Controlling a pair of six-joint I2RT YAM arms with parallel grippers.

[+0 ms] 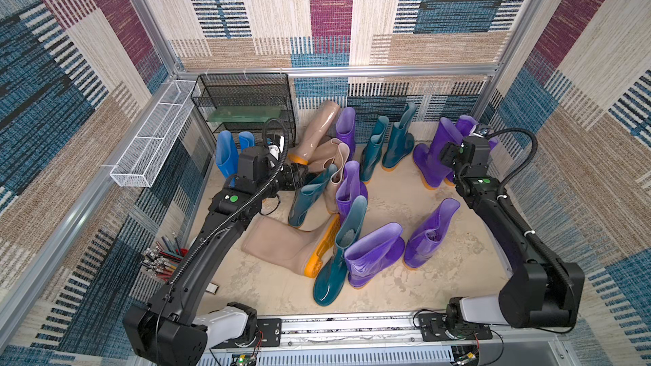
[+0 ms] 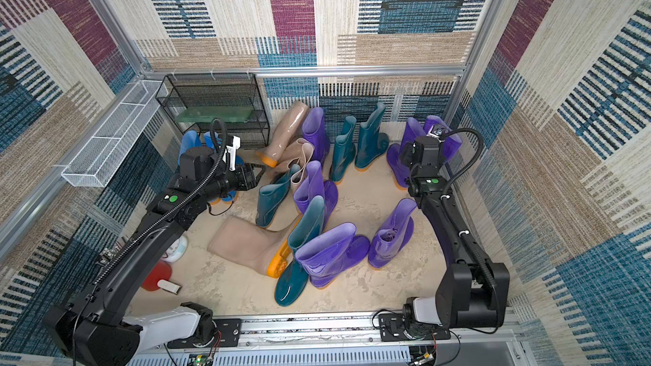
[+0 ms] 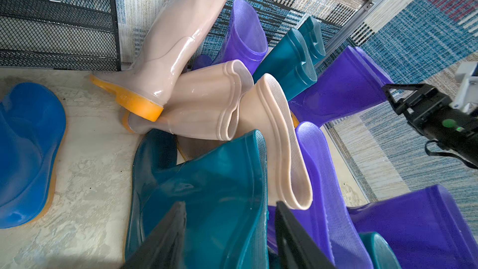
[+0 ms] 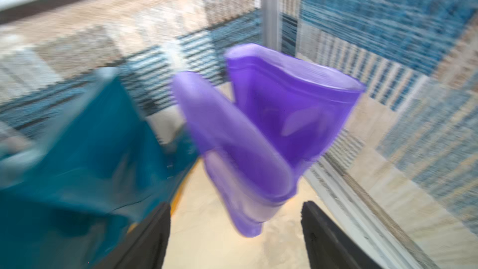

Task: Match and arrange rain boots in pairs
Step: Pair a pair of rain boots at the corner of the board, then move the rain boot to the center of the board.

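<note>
The left gripper (image 3: pixel 229 203) has its jaws partly apart and holds nothing. It sits right at the cuff of a teal boot (image 3: pixel 201 190) leaning in the cluster in the middle of the floor (image 1: pixel 405 205); whether a finger touches the boot cannot be told. The right gripper (image 4: pixel 236 204) stands wide and empty, close to two purple boots (image 4: pixel 292 104) upright side by side in the far right corner, though that wrist view is blurred. Two more teal boots (image 1: pixel 400 146) stand along the back wall. The blue boots (image 1: pixel 225 156) stand beside the black mesh rack (image 1: pixel 243 100), and a beige boot (image 1: pixel 285 244) lies on its side near the left arm.
</note>
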